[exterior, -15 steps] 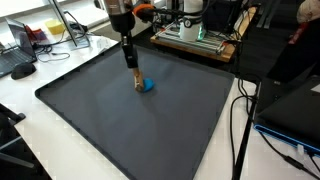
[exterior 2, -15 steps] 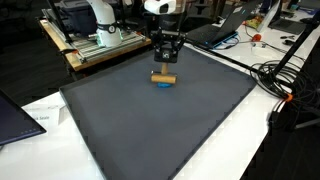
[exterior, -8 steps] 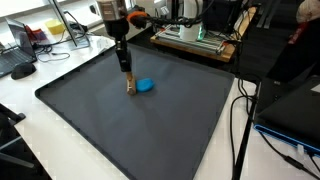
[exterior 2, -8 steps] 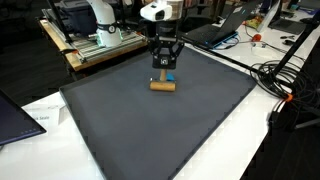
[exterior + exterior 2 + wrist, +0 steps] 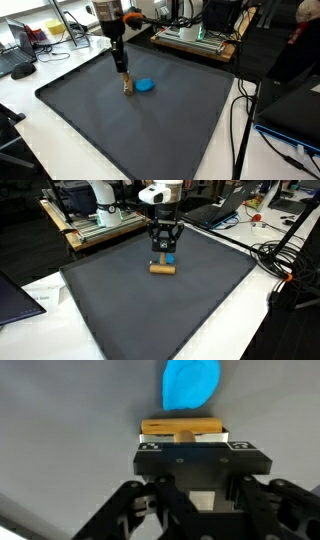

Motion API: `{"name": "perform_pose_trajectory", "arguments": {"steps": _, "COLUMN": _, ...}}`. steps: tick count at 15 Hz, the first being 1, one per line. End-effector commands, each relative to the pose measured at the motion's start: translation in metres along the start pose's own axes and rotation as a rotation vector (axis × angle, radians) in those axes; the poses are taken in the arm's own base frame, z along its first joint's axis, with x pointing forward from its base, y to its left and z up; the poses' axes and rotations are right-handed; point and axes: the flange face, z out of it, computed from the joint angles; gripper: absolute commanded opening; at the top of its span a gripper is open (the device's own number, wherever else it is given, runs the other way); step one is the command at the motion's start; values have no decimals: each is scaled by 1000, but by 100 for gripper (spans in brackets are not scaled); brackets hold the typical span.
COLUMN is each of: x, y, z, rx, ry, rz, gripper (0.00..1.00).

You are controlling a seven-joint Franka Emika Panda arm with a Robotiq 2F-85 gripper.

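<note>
- End effector [image 5: 163, 258] closed on wooden roller [image 5: 180, 429], gripped by its handle, fingers pointing down.
- Roller's cylinder horizontal below fingers, low over dark mat [image 5: 150, 130]; can't tell if touching it.
- Blue flat piece [image 5: 190, 382] on mat, just beyond roller.
- Mat lies on white bench [image 5: 75, 52].

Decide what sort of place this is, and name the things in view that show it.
Probably a robotics lab or workshop: loose cables trail over the white table, a laptop sits beside the dark mat, and a white machine stands on a wooden bench behind.
</note>
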Motion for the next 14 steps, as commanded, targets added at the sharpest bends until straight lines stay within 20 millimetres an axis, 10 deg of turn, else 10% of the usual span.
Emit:
{"name": "perform_pose_trajectory", "arguments": {"steps": 1, "x": 0, "y": -2, "z": 4, "rx": -10, "ry": -15, "rz": 14, "gripper": 22}}
{"name": "perform_pose_trajectory", "arguments": {"steps": 14, "x": -27, "y": -10, "z": -42, "rx": 0, "ry": 41, "rz": -8, "gripper": 22}}
